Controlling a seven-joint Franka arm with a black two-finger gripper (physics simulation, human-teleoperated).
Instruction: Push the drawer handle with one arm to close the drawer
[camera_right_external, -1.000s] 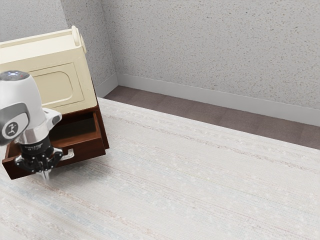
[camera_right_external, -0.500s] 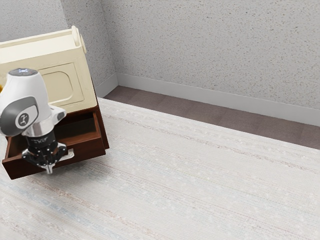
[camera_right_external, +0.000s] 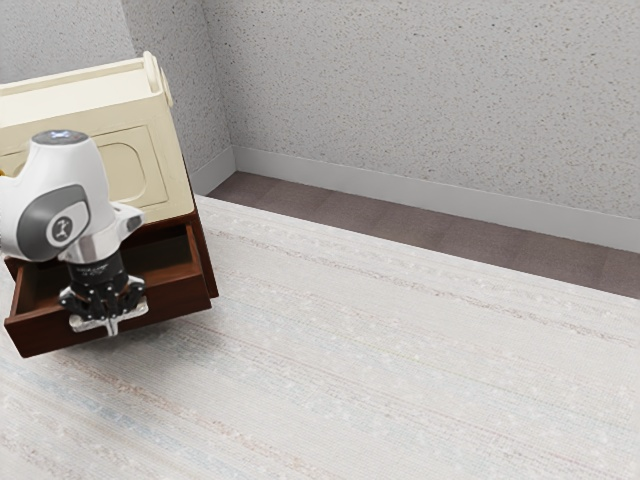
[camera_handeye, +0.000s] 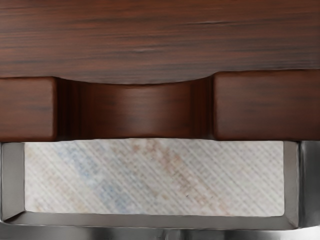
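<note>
In the exterior view my gripper (camera_right_external: 112, 328) is shut and points down at the outer side of the drawer's handle (camera_right_external: 82, 325), near its middle. Whether the fingertips touch the metal I cannot tell. The dark brown drawer (camera_right_external: 182, 299) stands pulled out from beneath the cream cabinet. From the wrist, the notched drawer front (camera_handeye: 265, 105) runs straight across, with the handle (camera_handeye: 150, 220) as a grey metal loop along its outer face.
The cream cabinet (camera_right_external: 120, 170) rises behind the arm, with a ring-like piece (camera_right_external: 157, 80) at its top corner. A pale streaked surface (camera_right_external: 400, 360) stretches toward the exterior view's right, with a speckled wall (camera_right_external: 420, 90) beyond.
My hand has moved toward the exterior view's right and slightly up in it, from beside the handle to its middle. The drawer has stayed pulled out at the same place.
</note>
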